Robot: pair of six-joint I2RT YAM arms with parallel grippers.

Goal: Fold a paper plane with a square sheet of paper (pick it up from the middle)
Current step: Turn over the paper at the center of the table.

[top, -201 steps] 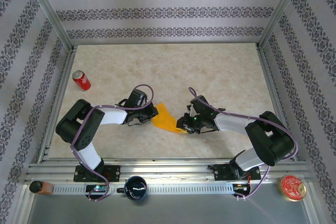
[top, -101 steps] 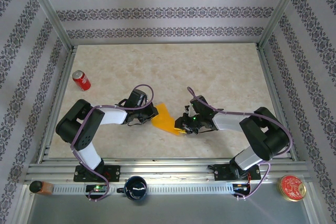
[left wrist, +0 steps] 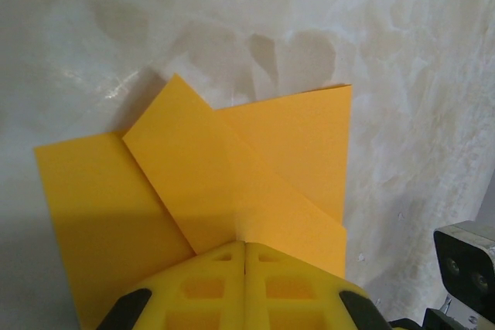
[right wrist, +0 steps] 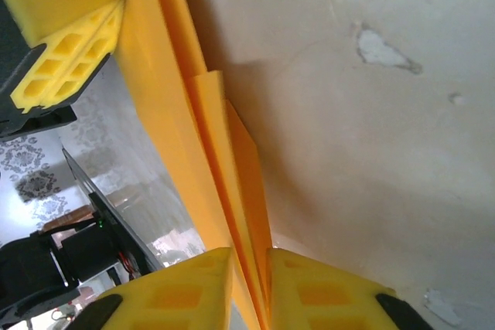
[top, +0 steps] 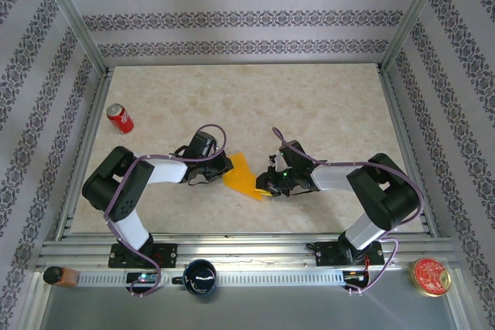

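The sheet of paper [top: 241, 175] is at the near centre of the table [top: 332, 113], between the two arms. It is partly folded, with overlapping flaps and stacked creased layers. No pointed dart is formed yet, so further folds appear outstanding. The left gripper [left wrist: 245, 246] is clamped on one edge. The right gripper [right wrist: 250, 256] pinches the folded layers.

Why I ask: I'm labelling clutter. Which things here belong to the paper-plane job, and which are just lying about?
Job in hand:
- folded orange paper
- left hand and right hand, both gripping it

Lying about:
- red soda can
- dark mug
- red-lidded tin
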